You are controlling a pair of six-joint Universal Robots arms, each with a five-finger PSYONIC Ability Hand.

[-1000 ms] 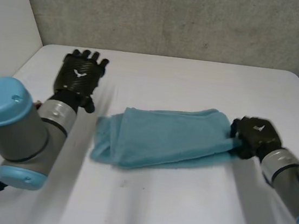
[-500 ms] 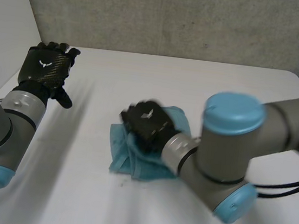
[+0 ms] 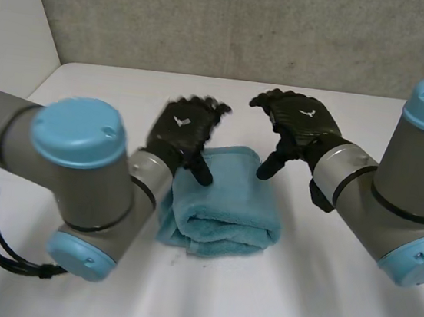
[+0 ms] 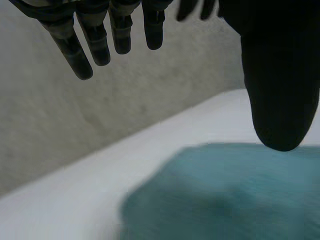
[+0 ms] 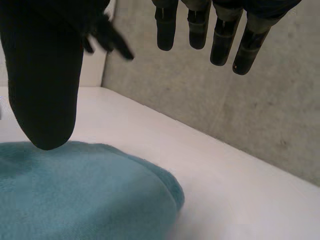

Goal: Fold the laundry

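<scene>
The teal towel point(image 3: 222, 202) lies folded into a compact block on the white table point(image 3: 334, 297), about midway between its left and right edges. The left hand point(image 3: 186, 128) is positioned over the towel's far left corner, fingers spread and straight, holding nothing. The right hand point(image 3: 298, 123) is positioned at the towel's far right corner, fingers loosely extended, thumb pointing down, holding nothing.

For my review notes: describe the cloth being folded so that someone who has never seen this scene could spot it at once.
Start at the white table, at its middle between the robot's two arms. There, close to the open left hand and right hand, lies the towel, folded into a thick, compact bundle. It is the only soft, teal thing among white tabletop and black hands.
</scene>
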